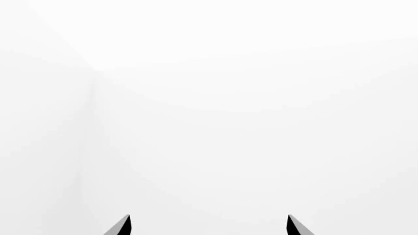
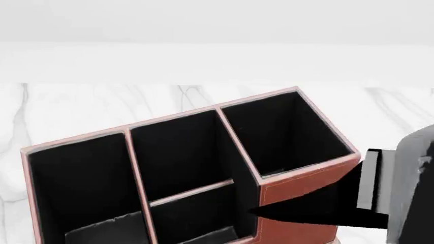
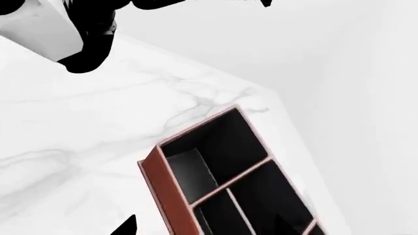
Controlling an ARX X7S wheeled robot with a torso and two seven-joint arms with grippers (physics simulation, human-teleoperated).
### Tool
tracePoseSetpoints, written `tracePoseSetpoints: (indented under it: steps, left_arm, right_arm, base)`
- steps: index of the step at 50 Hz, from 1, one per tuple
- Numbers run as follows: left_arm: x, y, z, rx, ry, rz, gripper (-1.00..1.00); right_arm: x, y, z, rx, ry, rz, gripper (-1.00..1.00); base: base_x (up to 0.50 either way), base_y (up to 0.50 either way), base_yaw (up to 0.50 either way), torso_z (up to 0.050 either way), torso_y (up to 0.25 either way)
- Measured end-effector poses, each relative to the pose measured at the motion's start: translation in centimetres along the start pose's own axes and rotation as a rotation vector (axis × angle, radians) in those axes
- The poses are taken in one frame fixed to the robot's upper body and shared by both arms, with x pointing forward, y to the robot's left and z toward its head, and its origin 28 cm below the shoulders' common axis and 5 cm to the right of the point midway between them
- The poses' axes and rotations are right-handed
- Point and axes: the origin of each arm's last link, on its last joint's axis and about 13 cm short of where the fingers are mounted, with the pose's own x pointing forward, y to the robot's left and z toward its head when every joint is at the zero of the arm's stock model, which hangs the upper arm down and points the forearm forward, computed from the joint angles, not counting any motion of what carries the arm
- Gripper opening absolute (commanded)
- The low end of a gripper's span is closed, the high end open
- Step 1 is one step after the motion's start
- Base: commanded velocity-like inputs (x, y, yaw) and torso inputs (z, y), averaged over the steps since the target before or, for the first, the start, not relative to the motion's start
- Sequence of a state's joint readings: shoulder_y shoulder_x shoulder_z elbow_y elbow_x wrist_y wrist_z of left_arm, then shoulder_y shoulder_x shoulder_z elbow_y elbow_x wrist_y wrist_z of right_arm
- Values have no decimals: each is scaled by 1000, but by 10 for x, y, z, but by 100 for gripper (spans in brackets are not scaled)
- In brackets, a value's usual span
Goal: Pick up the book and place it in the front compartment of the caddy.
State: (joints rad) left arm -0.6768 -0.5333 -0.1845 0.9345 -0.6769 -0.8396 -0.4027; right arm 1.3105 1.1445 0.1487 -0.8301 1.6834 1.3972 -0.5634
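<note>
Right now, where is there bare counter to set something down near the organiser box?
Bare marble runs behind the organiser box up to the white wall; the right wrist view shows more open marble beside its end wall. It is crowded at the box's right front corner, where the right arm reaches in.

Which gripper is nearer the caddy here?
Right. The right gripper is by the caddy, at its brown right-end wall. The left gripper faces only blank white, with no caddy in its wrist view.

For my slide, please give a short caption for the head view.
Head view: the reddish-brown caddy with black-lined compartments stands on the white marble table; no book visible.
</note>
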Motion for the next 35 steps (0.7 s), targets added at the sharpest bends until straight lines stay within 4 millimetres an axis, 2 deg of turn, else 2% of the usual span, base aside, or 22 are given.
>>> tracePoseSetpoints:
  steps: [35]
  left_arm:
    - [0, 0, -1, 3, 3, -3, 100]
  right_arm:
    - [36, 3, -32, 64, 199, 261, 100]
  base:
    - [0, 0, 0, 0, 0]
